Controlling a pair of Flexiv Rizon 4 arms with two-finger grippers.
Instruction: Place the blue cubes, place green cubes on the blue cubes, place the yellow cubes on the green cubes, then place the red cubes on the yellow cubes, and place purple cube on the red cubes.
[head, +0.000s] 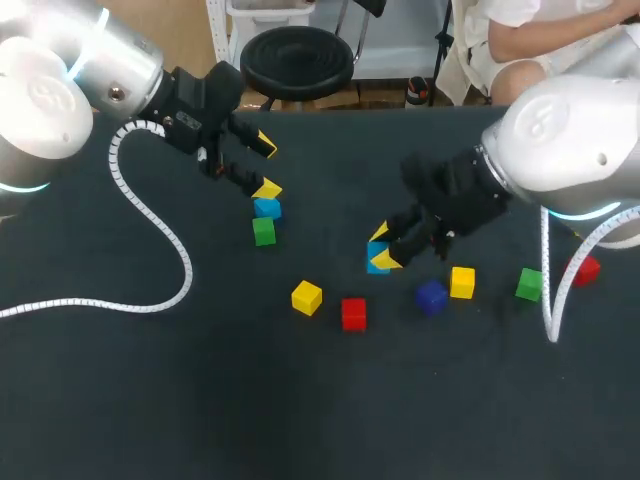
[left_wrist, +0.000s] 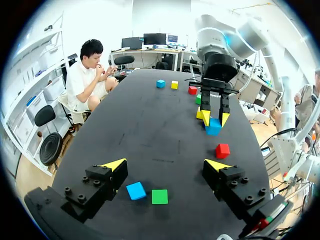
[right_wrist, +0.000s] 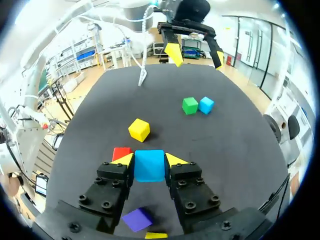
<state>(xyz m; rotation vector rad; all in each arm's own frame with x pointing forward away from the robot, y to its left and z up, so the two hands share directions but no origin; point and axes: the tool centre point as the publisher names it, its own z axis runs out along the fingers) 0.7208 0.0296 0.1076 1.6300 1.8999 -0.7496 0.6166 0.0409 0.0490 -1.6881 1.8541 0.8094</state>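
Note:
My right gripper (head: 384, 247) is shut on a light blue cube (head: 376, 264), which sits between its yellow tips in the right wrist view (right_wrist: 149, 165); the left wrist view shows the same grip low over the table (left_wrist: 214, 126). My left gripper (head: 266, 165) hangs open above and behind a second light blue cube (head: 267, 208), which touches a green cube (head: 263, 231). These two lie just ahead of its fingers (left_wrist: 136, 190), (left_wrist: 159, 196). Loose on the table are a yellow cube (head: 307, 297), a red cube (head: 353, 313), a purple cube (head: 431, 296), another yellow cube (head: 461, 282), another green cube (head: 529, 284) and another red cube (head: 584, 269).
A white coiled cable (head: 160, 225) from my left arm lies across the table's left side. Another cable (head: 552, 285) hangs from my right arm beside the green and red cubes at the right. The dark table top (head: 300, 400) runs to the near edge.

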